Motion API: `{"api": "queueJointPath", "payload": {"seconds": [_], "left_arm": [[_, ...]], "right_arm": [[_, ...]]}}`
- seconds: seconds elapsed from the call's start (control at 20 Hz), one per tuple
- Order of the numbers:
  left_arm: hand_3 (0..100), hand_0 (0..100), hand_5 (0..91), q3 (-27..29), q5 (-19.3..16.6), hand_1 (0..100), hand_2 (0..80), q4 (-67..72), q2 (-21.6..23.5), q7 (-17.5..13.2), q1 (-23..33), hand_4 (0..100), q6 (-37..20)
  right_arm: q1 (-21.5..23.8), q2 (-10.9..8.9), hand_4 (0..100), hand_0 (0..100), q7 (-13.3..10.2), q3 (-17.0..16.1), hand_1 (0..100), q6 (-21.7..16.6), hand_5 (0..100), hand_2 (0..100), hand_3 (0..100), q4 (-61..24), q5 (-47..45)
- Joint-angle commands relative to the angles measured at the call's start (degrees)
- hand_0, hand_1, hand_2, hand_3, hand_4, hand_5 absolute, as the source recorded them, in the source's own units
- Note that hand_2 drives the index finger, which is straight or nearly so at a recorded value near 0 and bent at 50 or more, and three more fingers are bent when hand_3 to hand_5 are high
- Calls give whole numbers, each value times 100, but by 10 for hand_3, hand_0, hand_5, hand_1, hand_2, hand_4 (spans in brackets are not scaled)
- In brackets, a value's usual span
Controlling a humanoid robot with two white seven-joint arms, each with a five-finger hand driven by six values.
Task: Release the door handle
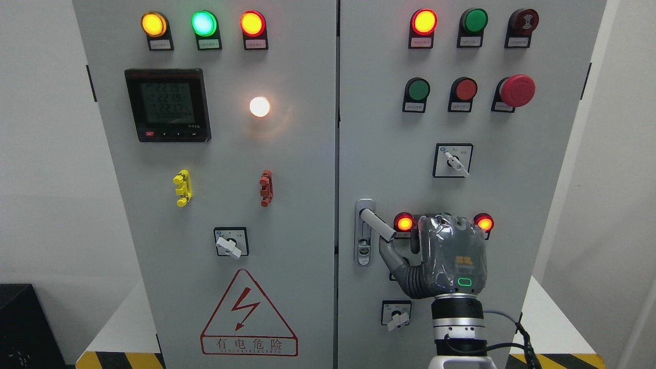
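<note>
A grey electrical cabinet (287,205) fills most of the frame, its two doors meeting at a vertical seam just right of centre. Behind it, plain white walls show along both edges, a white surface with yellow-and-black striping runs along the bottom corners, and a dark box (20,328) sits in the lower left corner. The right hand (443,253) rises from the bottom edge at lower right, its back toward the camera, in front of the right door. Its thumb (392,256) stretches out to the left, the tip just beside the free end of the door handle (378,225); whether they touch cannot be told. The other fingers curl toward the door and grasp nothing visible. The handle is a silver lever angled down to the right from a mount plate near the seam, lower centre. On the left door, a digital meter (168,105) sits upper left, and a red triangular warning sign (248,315) sits at the bottom. A red mushroom button (516,90) stands out at upper right. Small lit lamps line the top of both doors, and two glowing red ones flank the hand.
</note>
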Motion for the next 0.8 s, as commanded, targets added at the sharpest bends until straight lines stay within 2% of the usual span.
{"api": "queueJointPath", "payload": {"seconds": [0.0,0.75], "left_arm": [[88,0,0,-123,0,0,22,-114,0,3,0,13,1],[87,0,0,-123,0,0,22,-114,0,3,0,13,1]], "right_arm": [[-98,-7,1000,365,43,-106,450,-4,931,907,1000,-18,-2],[-98,-7,1000,366,96,-115,450,-22,931,906,1000,-132,-2]]}}
